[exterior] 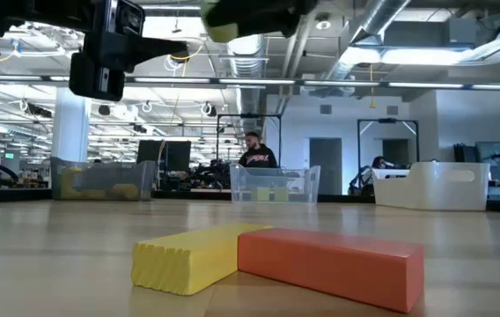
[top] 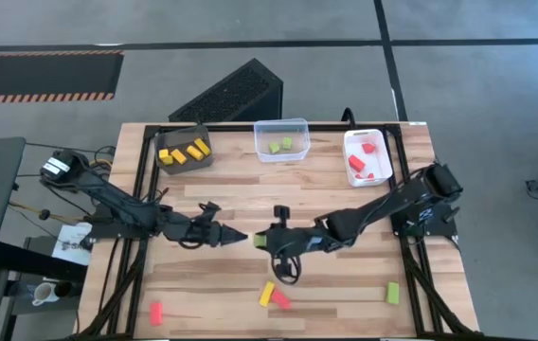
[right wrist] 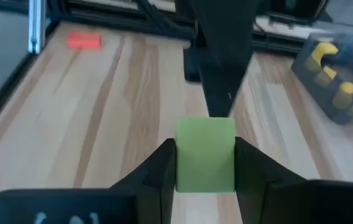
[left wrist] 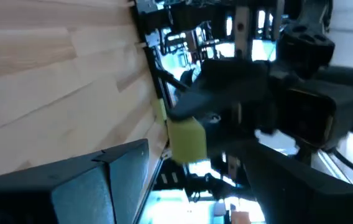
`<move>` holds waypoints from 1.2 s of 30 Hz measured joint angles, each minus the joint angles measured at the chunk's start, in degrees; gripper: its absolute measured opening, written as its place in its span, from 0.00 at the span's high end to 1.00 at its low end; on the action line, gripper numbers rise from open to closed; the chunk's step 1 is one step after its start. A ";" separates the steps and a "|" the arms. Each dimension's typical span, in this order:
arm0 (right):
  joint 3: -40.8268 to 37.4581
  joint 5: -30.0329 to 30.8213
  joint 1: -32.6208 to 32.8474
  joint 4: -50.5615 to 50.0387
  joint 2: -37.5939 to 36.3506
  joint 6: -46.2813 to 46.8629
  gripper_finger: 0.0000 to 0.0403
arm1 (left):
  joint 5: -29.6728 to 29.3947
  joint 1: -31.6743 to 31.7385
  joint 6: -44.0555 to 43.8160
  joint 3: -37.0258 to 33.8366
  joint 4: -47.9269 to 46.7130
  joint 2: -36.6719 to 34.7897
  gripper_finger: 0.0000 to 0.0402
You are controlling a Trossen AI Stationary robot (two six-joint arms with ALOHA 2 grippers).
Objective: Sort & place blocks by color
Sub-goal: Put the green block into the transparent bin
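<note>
Wooden tabletop (top: 212, 284) lies under both our arms. Our right gripper (right wrist: 205, 163) is clamped on a light green block (right wrist: 205, 154), held above the table, in front of the clear bin (top: 281, 139). Our left gripper (top: 241, 236), fingers apart, points at that block.

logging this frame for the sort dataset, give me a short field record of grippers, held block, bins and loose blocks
right gripper: jaws shut on small light green rectangular block, above table centre
left gripper: jaws open, empty, facing the right one
dark brown bin: yellow blocks
clear plastic bin: green blocks
white bin: red blocks
loose on wooden table: yellow block touching red block, lone red block, lone green block
</note>
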 joint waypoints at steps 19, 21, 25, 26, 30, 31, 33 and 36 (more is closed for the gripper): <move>0.01 -0.58 -3.87 7.36 2.15 -0.17 0.68 | -3.32 1.62 0.02 0.50 -5.72 0.00 0.41; 0.01 -0.70 -4.23 7.36 2.15 -0.35 0.68 | -3.19 2.28 0.09 0.50 -5.70 0.00 0.41; 0.01 -1.81 -5.08 7.34 2.15 -0.65 0.68 | -2.61 3.81 0.26 0.50 -5.68 0.00 0.41; 0.01 -1.87 -5.30 7.34 2.15 -0.63 0.68 | -2.11 4.27 0.26 0.50 -5.70 0.00 0.41; 0.01 -1.87 -6.09 7.27 2.15 -1.52 0.68 | -0.11 5.76 1.04 0.50 -5.69 0.00 0.45; 0.01 -1.86 -6.24 7.26 2.15 -1.66 0.68 | 0.24 6.00 1.06 0.50 -5.68 0.01 0.46; 0.01 -1.87 -6.62 7.26 2.15 -1.66 0.68 | 0.84 6.17 0.96 0.50 -5.68 0.02 0.49; 0.01 -2.43 -7.20 7.23 2.15 -1.66 0.68 | 0.79 6.19 1.15 0.50 -5.81 0.02 0.53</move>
